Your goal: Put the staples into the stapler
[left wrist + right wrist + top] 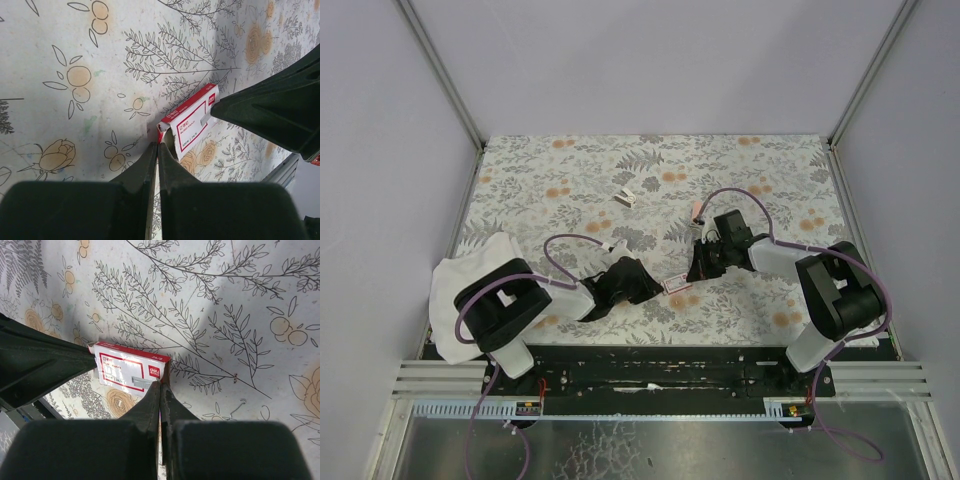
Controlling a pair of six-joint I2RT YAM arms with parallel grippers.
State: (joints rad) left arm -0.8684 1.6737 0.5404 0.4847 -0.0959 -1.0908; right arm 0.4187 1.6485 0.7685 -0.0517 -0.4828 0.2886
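Red cardboard staples box point(676, 285), small and flat, is seen on the flower-printed table point(740, 170), held between the tips of the left pincer point(157, 146) and right pincer point(161, 384), both closed, at opposite ends.

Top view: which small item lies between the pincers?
The red staple box, with the left pincer and right pincer at its ends; the white piece and pink bar lie farther back.

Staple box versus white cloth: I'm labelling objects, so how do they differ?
The staple box is small, red with a pale label and flat-sided; the white cloth is far larger, plain and crumpled. The staple box lies mid-table between the left gripper and right gripper; the white cloth sits at the left edge. Both rest on the floral table.
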